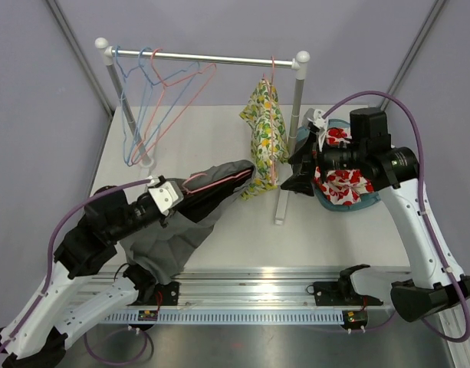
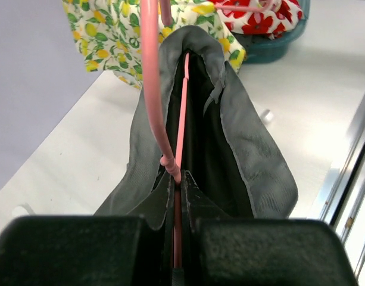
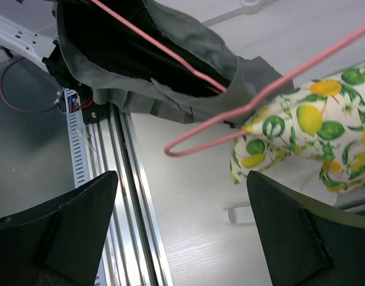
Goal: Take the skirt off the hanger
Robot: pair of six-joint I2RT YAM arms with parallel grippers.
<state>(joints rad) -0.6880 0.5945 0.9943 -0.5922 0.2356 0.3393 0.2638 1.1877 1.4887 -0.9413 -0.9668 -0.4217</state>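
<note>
Clamping the pink wire hanger [image 2: 151, 89], left gripper [image 2: 177, 179] offers the grey fabric skirt [image 2: 253, 155]; right gripper [image 3: 181, 179], spread wide, must pinch it.

The top view looks down from above the near edge of the table [image 1: 208, 142]. Both wrist views sit close, sharing the grey skirt [image 2: 253, 161] and pink hanger [image 2: 150, 89].

No readable text, labels, brands or numbers on anything in view.
</note>
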